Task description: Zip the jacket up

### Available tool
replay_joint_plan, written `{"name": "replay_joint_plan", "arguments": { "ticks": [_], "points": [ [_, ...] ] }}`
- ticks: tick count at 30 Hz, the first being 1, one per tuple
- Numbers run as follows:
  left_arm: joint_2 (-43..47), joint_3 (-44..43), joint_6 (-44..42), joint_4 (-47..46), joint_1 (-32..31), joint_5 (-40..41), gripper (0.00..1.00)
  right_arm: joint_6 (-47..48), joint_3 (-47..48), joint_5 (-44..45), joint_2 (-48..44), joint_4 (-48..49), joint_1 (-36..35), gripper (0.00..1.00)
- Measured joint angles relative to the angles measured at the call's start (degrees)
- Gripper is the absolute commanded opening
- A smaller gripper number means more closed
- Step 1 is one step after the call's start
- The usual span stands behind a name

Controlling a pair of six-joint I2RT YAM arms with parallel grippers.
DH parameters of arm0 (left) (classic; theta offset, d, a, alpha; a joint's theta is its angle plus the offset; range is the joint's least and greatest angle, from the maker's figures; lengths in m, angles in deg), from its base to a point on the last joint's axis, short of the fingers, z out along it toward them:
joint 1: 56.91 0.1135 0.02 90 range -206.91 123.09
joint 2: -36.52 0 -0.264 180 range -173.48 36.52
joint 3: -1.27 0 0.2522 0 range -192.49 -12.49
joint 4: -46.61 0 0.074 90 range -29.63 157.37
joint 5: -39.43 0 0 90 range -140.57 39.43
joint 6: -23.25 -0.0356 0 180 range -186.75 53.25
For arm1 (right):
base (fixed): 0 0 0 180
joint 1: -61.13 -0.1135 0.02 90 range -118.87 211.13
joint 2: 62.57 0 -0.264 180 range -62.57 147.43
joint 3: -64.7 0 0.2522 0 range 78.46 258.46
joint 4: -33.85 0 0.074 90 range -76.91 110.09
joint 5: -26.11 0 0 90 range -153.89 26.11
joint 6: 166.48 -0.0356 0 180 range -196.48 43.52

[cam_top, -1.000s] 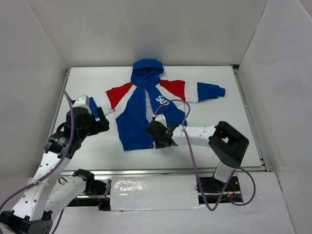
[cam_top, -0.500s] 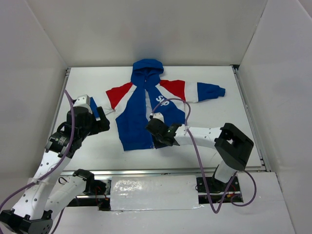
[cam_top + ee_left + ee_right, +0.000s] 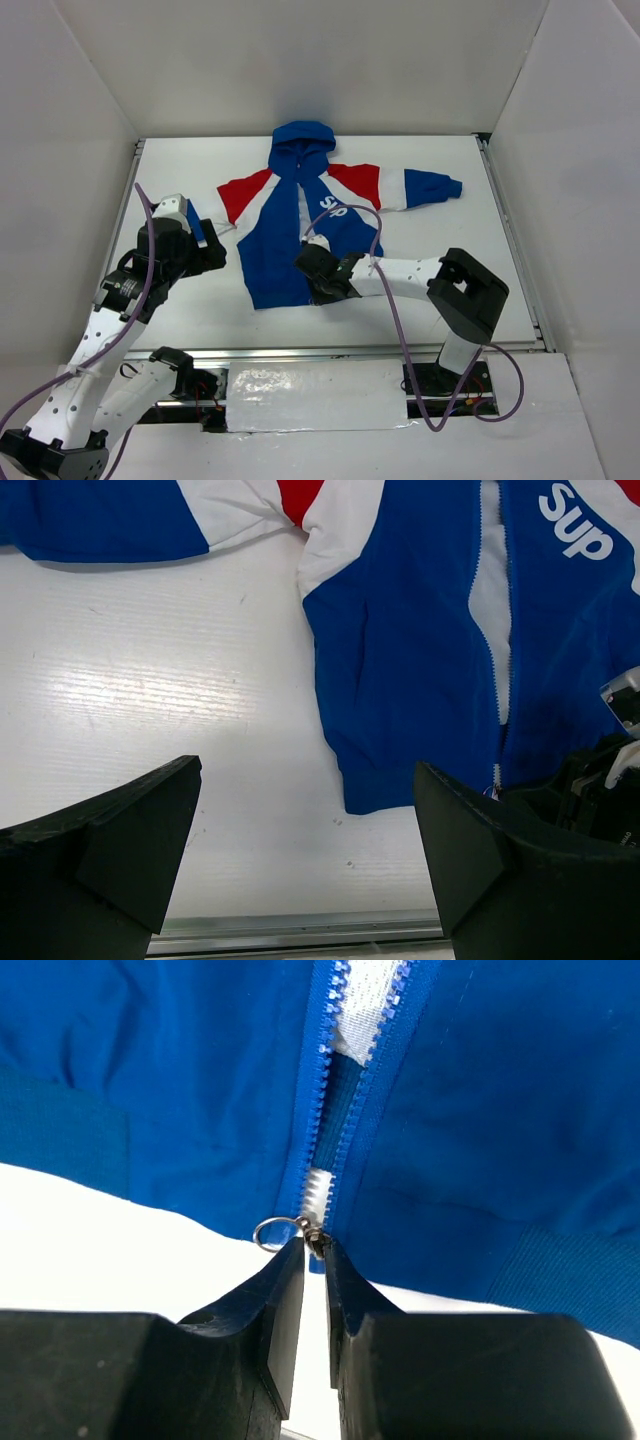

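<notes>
- Left tool [image 3: 306,765]: fingers spread wide, nothing held; poised above the counter [image 3: 500,220], just beside the hem corner of the jacket.
- Jacket [image 3: 290,235]: laid flat, front up, mid-counter. The long axis runs near to far, with the hood pointed at the far wall and the hem toward the arm bases. One sleeve is stretched out to the right. The teeth are seen parted above the hem.
- Zipper pull [image 3: 314,1240]: seated at the hem end of the track, its ring hung to one side.
- Right tool [image 3: 315,1252]: fingers closed almost together, the pull pinched at their tips.
- Handling: the pull is best drawn straight along the track toward the hood and kept low. The hem probably needs pinning by the left tool so that the cloth is not dragged.
</notes>
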Motion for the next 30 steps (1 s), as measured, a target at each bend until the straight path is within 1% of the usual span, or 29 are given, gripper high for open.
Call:
{"name": "replay_joint_plan", "arguments": {
  "ticks": [7, 8, 17, 24, 27, 28, 30],
  "points": [
    [0.0, 0.0, -0.1, 0.0, 0.0, -0.2, 0.99, 0.0, 0.0, 0.7, 0.7, -0.1, 0.0, 0.19],
    [0.0, 0.0, -0.1, 0.0, 0.0, -0.3, 0.99, 0.0, 0.0, 0.9, 0.7, -0.1, 0.0, 0.17],
    [-0.1, 0.0, -0.1, 0.0, 0.0, -0.5, 0.99, -0.6, 0.6, 1.4, 1.5, -0.1, 0.0, 0.16],
    [-0.1, 0.0, -0.2, 0.0, 0.0, -0.7, 1.0, -1.2, 0.6, 1.4, 1.5, -0.1, -0.1, 0.12],
    [0.0, 0.0, -0.2, 0.0, 0.0, -0.7, 0.99, -2.0, 0.6, 1.6, 1.5, -0.1, -0.3, 0.08],
    [0.0, 0.0, -0.2, 0.0, 0.0, -0.7, 0.99, -2.4, 0.6, 1.8, 1.5, -0.2, -0.4, 0.01],
    [0.0, 0.0, -0.2, 0.0, 0.0, -0.7, 0.99, -3.5, 0.6, 2.7, 1.5, -0.3, -0.8, 0.0]
  ]
}}
